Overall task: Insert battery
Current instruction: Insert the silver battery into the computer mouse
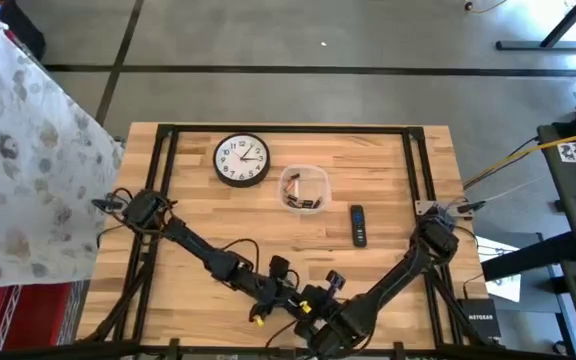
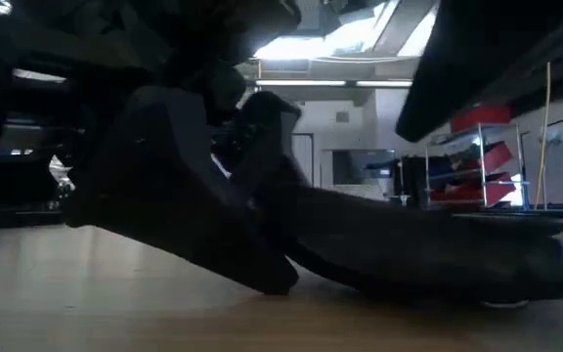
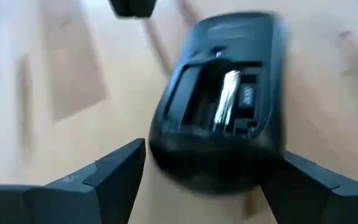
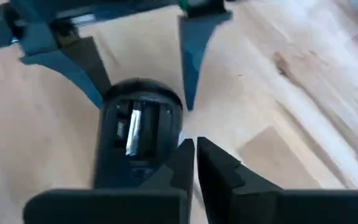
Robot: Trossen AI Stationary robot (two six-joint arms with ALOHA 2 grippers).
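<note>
Between spread left gripper [image 3: 207,180] fingers, mouse [image 3: 225,99] with battery [image 3: 224,101], right gripper [image 4: 194,152] closed beside.

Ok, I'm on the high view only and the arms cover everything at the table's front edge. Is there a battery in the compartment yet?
Observer: Yes. The left wrist view shows a silver battery lying in the open compartment of the black device.
Operator: Is the left gripper holding that device?
Observer: The left gripper is open, with one finger on each side of it.
Operator: And the right?
Observer: The right gripper sits beside the device, fingers nearly together, with nothing between them.
</note>
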